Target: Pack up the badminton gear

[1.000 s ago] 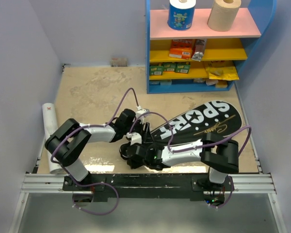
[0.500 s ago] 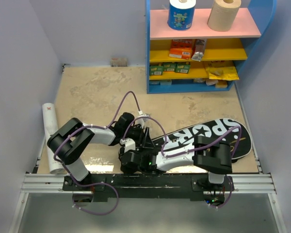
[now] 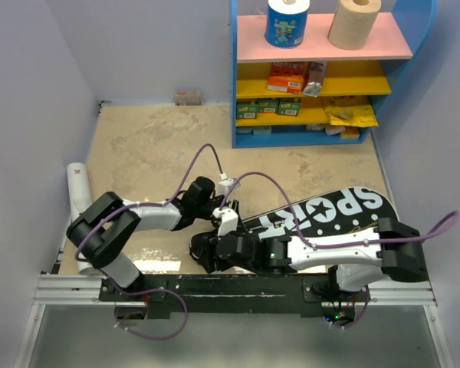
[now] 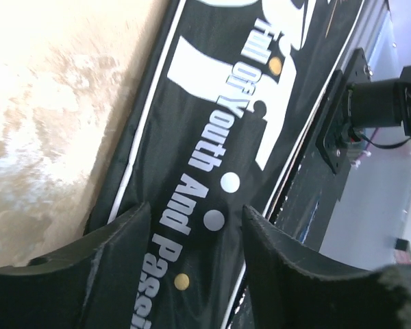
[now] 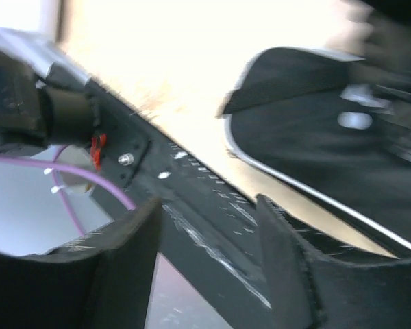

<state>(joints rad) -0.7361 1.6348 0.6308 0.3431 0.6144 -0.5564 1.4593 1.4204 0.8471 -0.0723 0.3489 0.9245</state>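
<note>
At the near edge, the right gripper (image 5: pixel 207 200) hangs low over the black mounting rail (image 3: pixel 238 287) with its jaws parted and nothing between them. Its wrist view shows only the rail in the gap, with the rounded narrow end of the black cover (image 3: pixel 330 211) just beyond, on the table (image 3: pixel 153 146). A little farther in, the left gripper (image 4: pixel 195 208) is also spread. Its two fingers stand apart above the cover's narrow part, over the small white lettering, though whether the tips touch the fabric cannot be told. The cover lies flat and slanted across the near right of the table, its slim end by the two grippers and its broad "SPORT" head reaching toward the right edge. The right forearm stretches along its near side. Well off to the left, the long white tube (image 3: pixel 80 207) lies along the table's left edge, partly hidden by the left arm. At the far side stands the blue shelf (image 3: pixel 234 77) — two paper rolls (image 3: pixel 354 21) sit on top, with orange and yellow packets (image 3: pixel 286 77) below.
</note>
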